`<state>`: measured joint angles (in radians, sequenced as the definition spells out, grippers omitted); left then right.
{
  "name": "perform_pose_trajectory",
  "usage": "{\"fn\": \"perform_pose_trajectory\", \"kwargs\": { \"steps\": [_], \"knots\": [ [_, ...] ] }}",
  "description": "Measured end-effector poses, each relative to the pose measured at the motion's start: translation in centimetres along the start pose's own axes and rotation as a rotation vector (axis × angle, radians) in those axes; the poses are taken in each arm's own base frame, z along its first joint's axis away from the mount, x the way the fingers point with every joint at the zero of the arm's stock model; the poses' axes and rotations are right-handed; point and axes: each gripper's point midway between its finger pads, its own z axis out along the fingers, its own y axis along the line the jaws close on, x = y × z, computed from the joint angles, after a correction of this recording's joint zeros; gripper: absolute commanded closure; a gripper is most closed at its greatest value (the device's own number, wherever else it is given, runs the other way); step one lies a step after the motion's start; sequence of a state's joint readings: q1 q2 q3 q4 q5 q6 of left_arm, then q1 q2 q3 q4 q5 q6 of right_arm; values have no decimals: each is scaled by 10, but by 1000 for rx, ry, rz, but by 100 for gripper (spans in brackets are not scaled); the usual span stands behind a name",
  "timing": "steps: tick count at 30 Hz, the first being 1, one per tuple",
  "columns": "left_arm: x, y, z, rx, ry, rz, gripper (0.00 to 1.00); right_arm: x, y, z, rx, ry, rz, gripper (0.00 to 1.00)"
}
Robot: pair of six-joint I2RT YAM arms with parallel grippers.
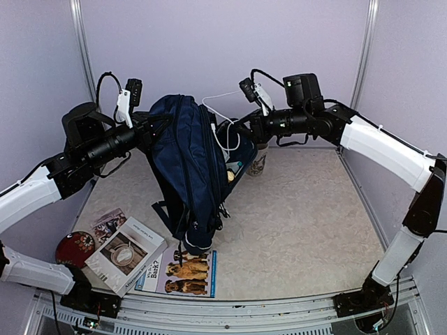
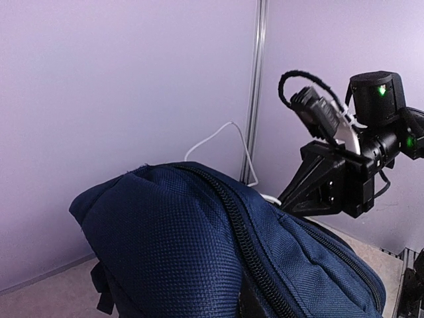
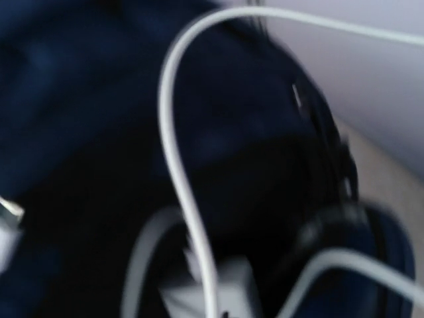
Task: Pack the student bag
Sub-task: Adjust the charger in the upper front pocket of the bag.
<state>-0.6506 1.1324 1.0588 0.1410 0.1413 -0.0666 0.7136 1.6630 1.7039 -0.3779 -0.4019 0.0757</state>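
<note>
Four flat things lie on the tabletop (image 1: 300,223) at near left: one round red disc (image 1: 75,246), one small leaflet (image 1: 106,223) and two books, one showing a bowl (image 1: 126,255), the other showing dogs (image 1: 183,271) and reading "Bark?". One left pincer (image 1: 152,128) is clamped on the top-left fabric of the student bag (image 1: 185,160), which stands upright mid-tabletop between both arms, its lower end touching the dog book. One white cable (image 1: 220,122) loops into the bag's open side, ending in a small white USB plug. The right pincer (image 1: 241,131) is pressed together at that opening; what it grips is unclear. One patterned cup (image 1: 257,162) stands just beside the bag
</note>
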Motion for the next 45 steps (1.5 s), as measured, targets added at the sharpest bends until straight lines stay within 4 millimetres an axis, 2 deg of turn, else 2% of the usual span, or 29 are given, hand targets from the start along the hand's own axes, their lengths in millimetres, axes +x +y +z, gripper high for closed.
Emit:
{"fn": "perform_pose_trajectory", "kwargs": {
  "steps": [6,9,12,17,21,24,28,30,32,34,37,40,43,45],
  "knots": [
    [0,0,0,0,0,0,100,59,-14,23,61,206,12,100],
    [0,0,0,1,0,0,100,74,-15,33,95,279,-19,99],
    [0,0,0,1,0,0,100,78,-13,35,133,324,-62,73],
    [1,0,0,0,1,0,100,63,-3,29,133,327,-118,53],
    [1,0,0,0,1,0,100,46,6,19,107,287,-128,45],
    [1,1,0,-2,1,0,100,23,14,3,99,219,-141,37],
    [1,1,0,-2,1,0,100,-16,23,-30,124,98,-172,29],
    [0,1,-1,-2,0,0,100,-35,21,-49,164,31,-174,27],
    [0,1,-1,-2,-2,0,100,-41,12,-63,194,-10,-156,27],
    [-1,1,-2,-1,-2,0,100,-36,-14,-77,245,-31,-117,27],
    [0,0,-2,-1,-2,0,100,-7,-78,-97,360,-10,-21,24],
    [0,0,-2,-1,-2,0,100,36,-127,-105,403,34,92,20],
    [0,0,-2,-1,-2,0,100,65,-139,-94,348,64,164,19],
    [0,0,-2,-1,-2,0,100,70,-138,-81,289,58,184,20]
  ]
}}
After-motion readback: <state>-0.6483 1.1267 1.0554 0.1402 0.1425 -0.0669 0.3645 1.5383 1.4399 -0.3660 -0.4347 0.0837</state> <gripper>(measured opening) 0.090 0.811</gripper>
